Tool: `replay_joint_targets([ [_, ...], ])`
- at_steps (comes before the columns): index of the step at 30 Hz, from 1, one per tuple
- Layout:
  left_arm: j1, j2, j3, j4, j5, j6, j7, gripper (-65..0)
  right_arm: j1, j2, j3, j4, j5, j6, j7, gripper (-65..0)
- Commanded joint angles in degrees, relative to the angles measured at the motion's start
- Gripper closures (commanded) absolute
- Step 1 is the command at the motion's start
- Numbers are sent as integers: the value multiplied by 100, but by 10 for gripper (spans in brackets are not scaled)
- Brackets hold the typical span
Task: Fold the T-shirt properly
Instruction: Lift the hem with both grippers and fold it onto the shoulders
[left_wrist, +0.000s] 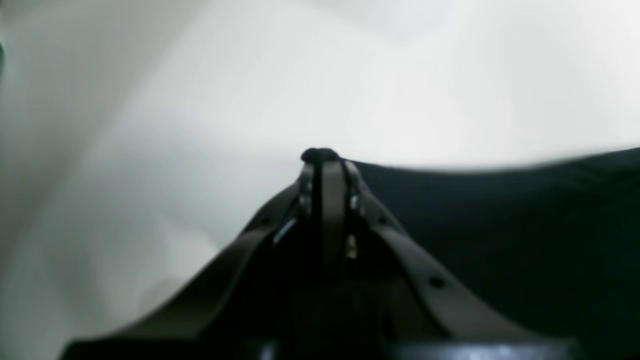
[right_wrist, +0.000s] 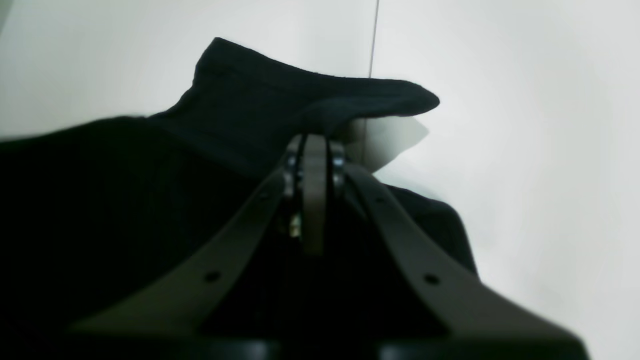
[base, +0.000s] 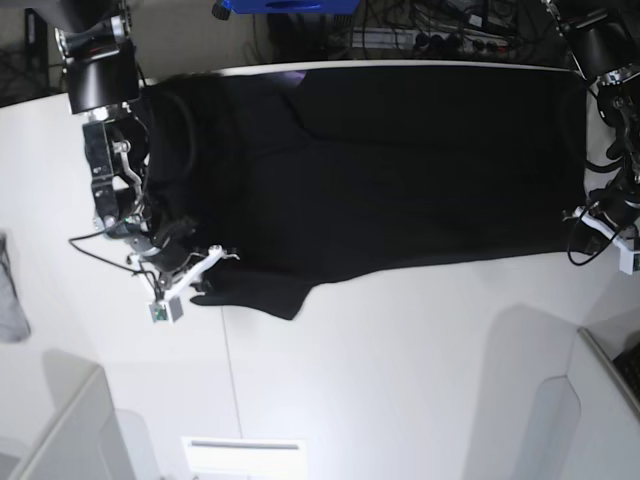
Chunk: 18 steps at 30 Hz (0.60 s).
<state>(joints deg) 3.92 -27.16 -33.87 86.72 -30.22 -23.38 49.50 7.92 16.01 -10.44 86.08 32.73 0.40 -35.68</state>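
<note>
The black T-shirt (base: 400, 170) lies spread wide across the far half of the white table (base: 380, 350), plain side up. At its left end in the base view, my right gripper (base: 205, 265) is shut on a fold of the cloth. The right wrist view shows that gripper (right_wrist: 315, 140) pinching the T-shirt (right_wrist: 125, 190), with a flap of cloth sticking out past the tips. My left gripper (base: 592, 215) sits at the shirt's right end. In the left wrist view it (left_wrist: 320, 156) is shut on a small pinch of the T-shirt's (left_wrist: 500, 225) edge.
A small grey cloth (base: 10, 290) lies at the table's left edge. White box walls stand at the near left (base: 60, 430) and near right (base: 600, 390). A thin seam (base: 225, 380) runs along the tabletop. Cables and gear (base: 430, 35) sit behind the far edge.
</note>
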Motion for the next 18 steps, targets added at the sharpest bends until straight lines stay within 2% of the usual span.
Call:
replay_joint_targets([
  [1, 25, -146, -90, 212, -33, 12, -84, 0, 74, 47, 46, 135, 46, -1, 118, 0],
  [5, 289, -155, -99, 476, -33, 12, -84, 0, -111, 47, 257, 240, 54, -1, 100, 0],
  [8, 491, -155, -108, 555, -33, 12, -84, 0, -287, 3, 670, 574, 46, -1, -269, 0],
  [12, 720, -137, -117, 801, -42, 12, -84, 0, -524, 3, 907, 1137, 37, -1, -621, 0],
  [18, 1124, 21, -565, 1276, -42, 4, -84, 0, -946, 3, 1268, 1752, 37, -1, -1052, 0],
])
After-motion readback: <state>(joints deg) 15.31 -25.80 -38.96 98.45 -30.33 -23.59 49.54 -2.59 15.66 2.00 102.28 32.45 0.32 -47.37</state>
